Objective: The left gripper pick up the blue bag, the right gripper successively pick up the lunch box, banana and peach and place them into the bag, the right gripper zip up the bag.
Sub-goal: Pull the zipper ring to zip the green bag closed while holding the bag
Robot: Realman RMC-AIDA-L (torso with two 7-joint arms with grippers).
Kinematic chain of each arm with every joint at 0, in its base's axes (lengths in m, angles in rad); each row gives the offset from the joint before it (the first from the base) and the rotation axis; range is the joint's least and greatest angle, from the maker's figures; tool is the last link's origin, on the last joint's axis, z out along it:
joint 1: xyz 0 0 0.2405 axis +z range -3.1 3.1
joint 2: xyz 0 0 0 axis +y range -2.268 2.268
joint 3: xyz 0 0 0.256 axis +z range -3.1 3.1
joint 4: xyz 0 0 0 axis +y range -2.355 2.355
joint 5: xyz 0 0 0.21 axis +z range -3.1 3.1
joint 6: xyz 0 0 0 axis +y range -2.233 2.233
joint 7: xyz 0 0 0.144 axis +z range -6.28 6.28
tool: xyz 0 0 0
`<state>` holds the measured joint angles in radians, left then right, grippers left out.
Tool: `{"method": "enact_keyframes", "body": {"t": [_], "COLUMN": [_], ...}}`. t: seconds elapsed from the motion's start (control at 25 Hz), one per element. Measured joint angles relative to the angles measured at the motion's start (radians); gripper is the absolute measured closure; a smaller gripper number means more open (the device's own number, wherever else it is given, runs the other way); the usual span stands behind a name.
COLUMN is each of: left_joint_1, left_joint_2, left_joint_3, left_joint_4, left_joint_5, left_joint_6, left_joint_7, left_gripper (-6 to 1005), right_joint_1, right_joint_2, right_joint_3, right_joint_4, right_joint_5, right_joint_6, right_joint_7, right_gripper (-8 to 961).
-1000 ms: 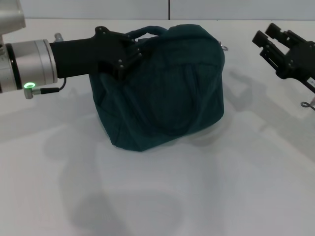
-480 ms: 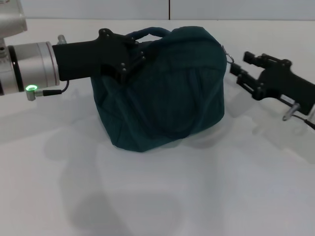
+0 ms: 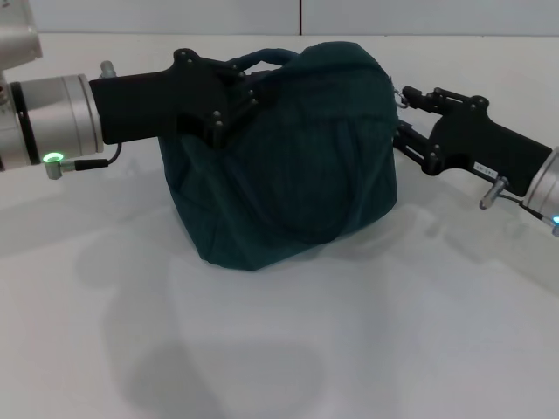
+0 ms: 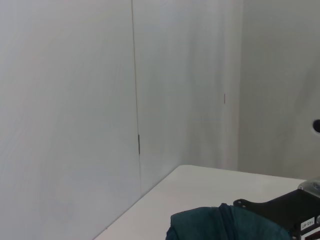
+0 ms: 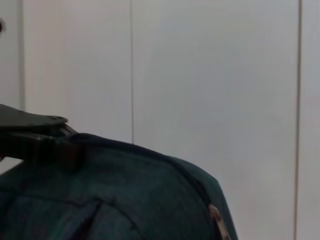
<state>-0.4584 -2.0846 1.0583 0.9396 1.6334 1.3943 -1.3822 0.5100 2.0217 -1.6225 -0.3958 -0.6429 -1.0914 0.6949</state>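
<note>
The dark blue bag (image 3: 297, 153) stands bulging on the white table (image 3: 288, 340). My left gripper (image 3: 234, 99) is shut on the bag's top left edge, just by the handle (image 3: 262, 58). My right gripper (image 3: 404, 118) is at the bag's upper right side, fingers spread, one above and one below, touching or nearly touching the fabric. A small metal zipper pull (image 3: 400, 92) sits by its upper finger and also shows in the right wrist view (image 5: 218, 221). The lunch box, banana and peach are out of view.
A pale wall (image 3: 175, 16) with a vertical seam runs along the table's back edge. The left wrist view shows the bag's top (image 4: 220, 225) and the right gripper's body (image 4: 282, 210).
My right gripper has moved left from the table's far right edge up to the bag's right side by the zipper pull. The left gripper and bag have stayed in place.
</note>
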Motion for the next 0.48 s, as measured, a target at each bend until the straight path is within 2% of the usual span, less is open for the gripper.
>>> {"method": "enact_keyframes", "body": {"t": [0.4, 0.48], "left_joint_1": [0.000, 0.000], "left_joint_2": [-0.001, -0.001], "left_joint_3": [0.000, 0.000], "left_joint_4": [-0.002, -0.002], "left_joint_5": [-0.001, -0.001], "left_joint_6": [0.000, 0.000], "left_joint_7": [0.014, 0.014], "left_gripper": [927, 928], "right_joint_1": [0.032, 0.033], "right_joint_2": [0.004, 0.005], "right_joint_3": [-0.005, -0.004], "right_joint_4": [-0.008, -0.008], "right_joint_5": [0.006, 0.007], "right_joint_6": [0.005, 0.005], "right_joint_7": [-0.005, -0.003], "right_gripper": [551, 689]}}
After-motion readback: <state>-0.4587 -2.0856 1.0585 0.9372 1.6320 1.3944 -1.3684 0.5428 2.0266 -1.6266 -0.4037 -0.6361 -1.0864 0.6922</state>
